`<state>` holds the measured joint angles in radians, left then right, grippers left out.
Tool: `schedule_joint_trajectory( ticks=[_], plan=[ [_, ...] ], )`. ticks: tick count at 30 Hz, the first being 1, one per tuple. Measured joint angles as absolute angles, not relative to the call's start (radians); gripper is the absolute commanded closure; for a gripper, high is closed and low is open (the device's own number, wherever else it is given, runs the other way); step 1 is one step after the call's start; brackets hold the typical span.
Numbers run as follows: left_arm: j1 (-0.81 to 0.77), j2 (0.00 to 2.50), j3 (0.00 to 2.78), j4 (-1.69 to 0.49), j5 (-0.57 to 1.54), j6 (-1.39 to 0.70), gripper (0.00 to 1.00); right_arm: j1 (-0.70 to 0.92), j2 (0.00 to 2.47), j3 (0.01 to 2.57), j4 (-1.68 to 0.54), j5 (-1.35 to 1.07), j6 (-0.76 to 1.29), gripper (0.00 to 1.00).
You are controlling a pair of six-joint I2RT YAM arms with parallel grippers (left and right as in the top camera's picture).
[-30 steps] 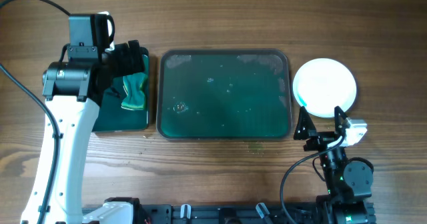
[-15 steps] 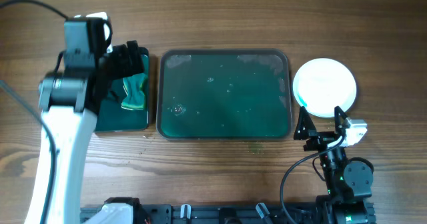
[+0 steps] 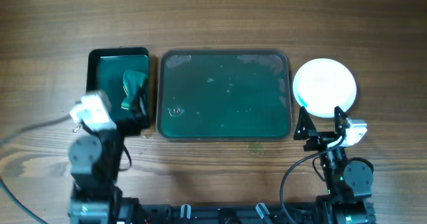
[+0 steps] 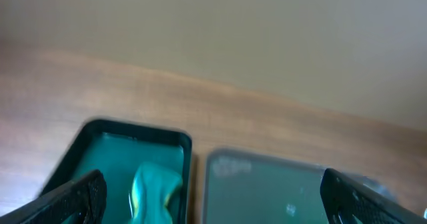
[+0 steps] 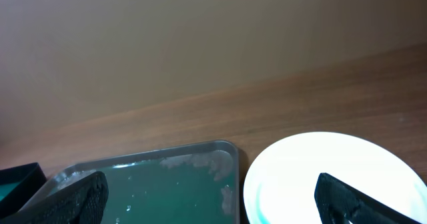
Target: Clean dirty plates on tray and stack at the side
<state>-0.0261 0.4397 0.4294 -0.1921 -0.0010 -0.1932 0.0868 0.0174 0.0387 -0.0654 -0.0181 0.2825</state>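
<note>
The large dark green tray (image 3: 223,94) lies mid-table with no plates on it, only pale smears and droplets; it also shows in the right wrist view (image 5: 153,187) and the left wrist view (image 4: 267,191). A round white plate (image 3: 325,86) sits on the table right of the tray, with a teal streak at its lower left edge; whether others lie under it I cannot tell. It also shows in the right wrist view (image 5: 320,171). My right gripper (image 3: 321,124) is open and empty just in front of the plate. My left gripper (image 3: 137,111) is open and empty at the near left.
A smaller black-rimmed green tray (image 3: 107,64) sits left of the large tray and holds a crumpled green cloth (image 3: 133,89), which also shows in the left wrist view (image 4: 157,191). Bare wooden table lies behind the trays.
My left arm has pulled back from over the small tray toward the near left edge of the table. The cloth stays in the small tray. The right arm has not moved.
</note>
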Motion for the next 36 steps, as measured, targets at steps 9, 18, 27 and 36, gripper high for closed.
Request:
schedule_joint_trajectory(
  ticks=[9, 18, 27, 36],
  plan=[
    [-0.026, 0.117, 0.130, -0.145, 0.006, -0.231, 0.00, 0.087, 0.017, 0.039, -0.065, -0.018, 0.282, 0.00],
    [-0.026, 0.020, 0.047, -0.084, 0.006, -0.240, 0.00, 0.087, 0.017, 0.039, -0.065, -0.018, 0.282, 0.00],
    [-0.026, 0.014, 0.013, -0.075, 0.007, -0.242, 0.00, 0.087, 0.016, 0.039, -0.065, -0.018, 0.282, 0.00],
    [-0.026, 0.014, 0.013, -0.075, 0.010, -0.242, 0.00, 0.087, 0.016, 0.039, -0.065, -0.018, 0.282, 0.00]
  ],
)
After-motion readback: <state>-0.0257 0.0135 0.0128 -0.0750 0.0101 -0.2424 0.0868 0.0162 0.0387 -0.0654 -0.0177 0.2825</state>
